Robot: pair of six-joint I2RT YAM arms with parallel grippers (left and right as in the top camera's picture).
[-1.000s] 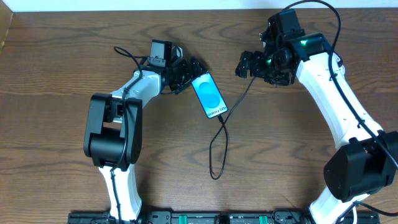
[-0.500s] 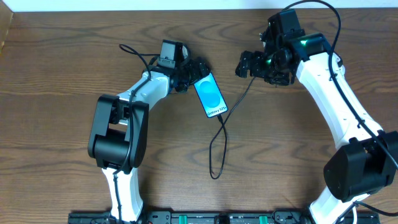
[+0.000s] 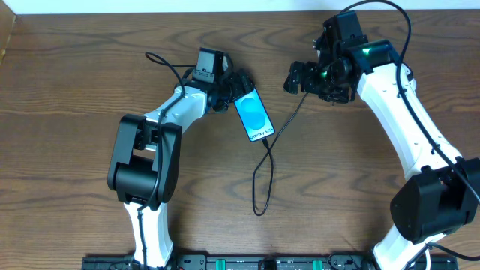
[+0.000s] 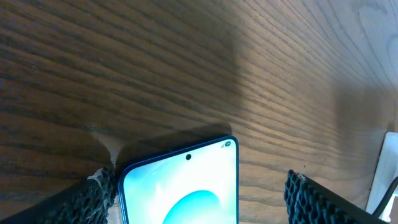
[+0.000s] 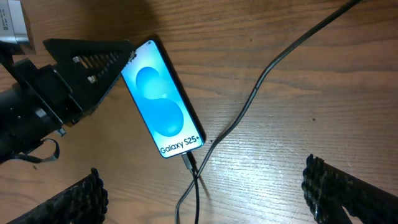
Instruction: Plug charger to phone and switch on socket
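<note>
The phone (image 3: 253,116) lies screen up on the wooden table and reads "Galaxy S25+" in the right wrist view (image 5: 163,102). The charger (image 3: 264,176), a thin black cable, loops on the table, and its plug tip (image 5: 188,161) sits at the phone's bottom edge. My left gripper (image 3: 238,84) is open around the phone's top end (image 4: 186,196). Its left finger is at the phone's edge and its right finger (image 4: 311,199) is well apart. My right gripper (image 3: 300,76) is open and empty above the cable (image 5: 205,205). The socket does not show clearly.
A white object (image 4: 387,177) shows at the right edge of the left wrist view; I cannot tell what it is. The right arm (image 3: 397,105) reaches across the table's back right. The cable (image 5: 280,56) runs up past the right gripper.
My left gripper has shifted only slightly at the phone's top end. The right arm and the cable have not moved.
</note>
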